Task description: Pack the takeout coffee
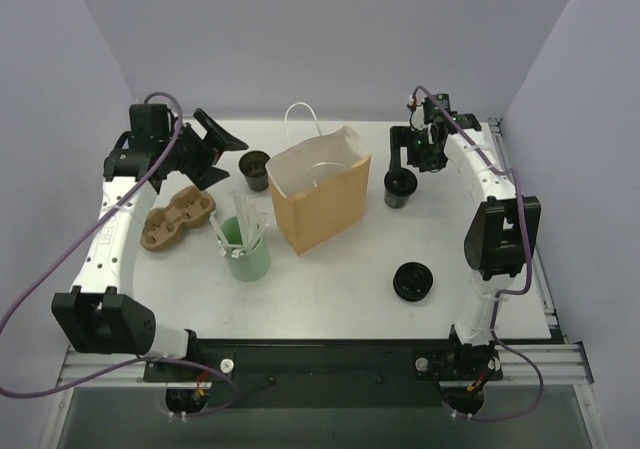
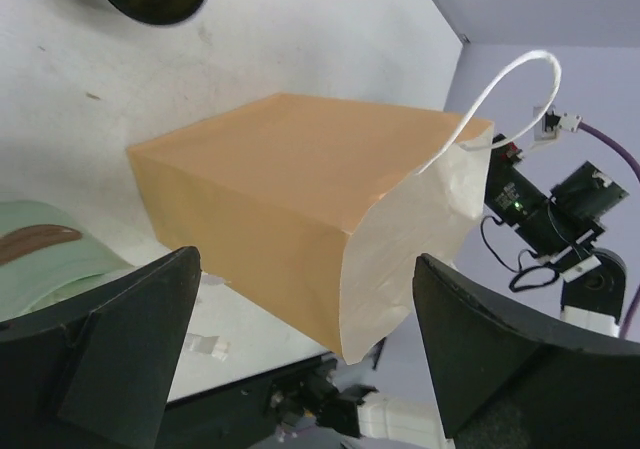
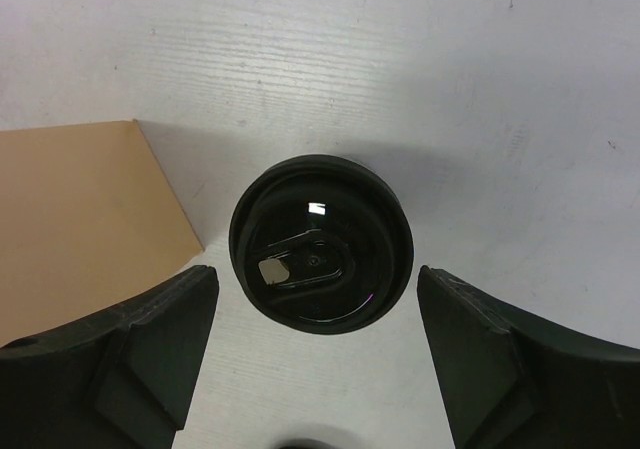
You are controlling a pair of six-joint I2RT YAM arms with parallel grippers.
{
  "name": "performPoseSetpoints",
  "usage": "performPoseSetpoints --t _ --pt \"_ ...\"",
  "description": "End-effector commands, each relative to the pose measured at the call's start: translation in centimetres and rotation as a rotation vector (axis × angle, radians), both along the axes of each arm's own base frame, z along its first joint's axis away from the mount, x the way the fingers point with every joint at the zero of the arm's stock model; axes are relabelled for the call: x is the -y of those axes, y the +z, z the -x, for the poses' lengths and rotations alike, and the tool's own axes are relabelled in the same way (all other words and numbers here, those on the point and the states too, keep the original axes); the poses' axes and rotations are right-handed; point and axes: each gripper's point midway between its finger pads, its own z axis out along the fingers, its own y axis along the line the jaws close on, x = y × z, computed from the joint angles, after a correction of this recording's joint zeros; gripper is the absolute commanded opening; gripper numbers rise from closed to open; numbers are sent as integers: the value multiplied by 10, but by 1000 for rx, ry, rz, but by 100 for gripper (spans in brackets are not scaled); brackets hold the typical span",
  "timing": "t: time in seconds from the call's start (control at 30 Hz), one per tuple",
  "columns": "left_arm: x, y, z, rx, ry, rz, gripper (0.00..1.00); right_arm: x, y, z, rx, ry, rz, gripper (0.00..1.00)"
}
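Note:
The takeout coffee (image 1: 399, 188) is a small black cup with a black sip lid, standing right of the brown paper bag (image 1: 320, 197). In the right wrist view the coffee (image 3: 320, 252) is seen from straight above. My right gripper (image 1: 414, 155) hovers over it, and that gripper (image 3: 315, 274) is open, with a finger on either side of the cup and neither touching it. At the back left my left gripper (image 1: 222, 151) is open and empty, pointing at the bag (image 2: 290, 189) from the left; in its own view the left gripper (image 2: 307, 259) has nothing between its fingers.
The bag stands upright with its mouth open and white handles up. A second black cup with a brown inside (image 1: 254, 169) stands left of the bag. A green cup of stirrers (image 1: 247, 250), a cardboard cup carrier (image 1: 178, 217) and a flat black lid (image 1: 413, 281) lie nearer the front.

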Motion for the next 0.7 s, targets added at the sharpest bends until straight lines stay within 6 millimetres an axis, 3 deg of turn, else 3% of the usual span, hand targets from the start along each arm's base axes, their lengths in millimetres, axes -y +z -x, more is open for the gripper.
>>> performPoseSetpoints --t 0.0,0.03,0.07,0.13,0.27,0.3,0.33,0.47,0.67 --pt "-40 46 11 124 71 -254 97 -2 3 -5 0 27 6 83" --pt "-49 44 17 109 67 -340 97 -1 2 -4 -5 32 10 83" --pt "-54 57 14 147 79 -390 97 0 2 -4 -4 32 15 83" --pt "-61 62 12 174 86 -447 97 2 -2 -1 -14 31 28 83" --pt "-43 88 17 305 67 -326 97 9 -8 1 -26 40 70 83" --pt "-39 75 17 275 78 -278 97 10 -8 0 -24 39 77 83" --pt "-37 82 19 302 78 -242 97 9 -8 1 -26 43 79 82" --pt "-32 55 24 188 38 -229 97 7 -13 0 -36 59 97 82" --pt "-22 54 30 198 -11 -175 97 -6 -15 2 -42 91 104 81"
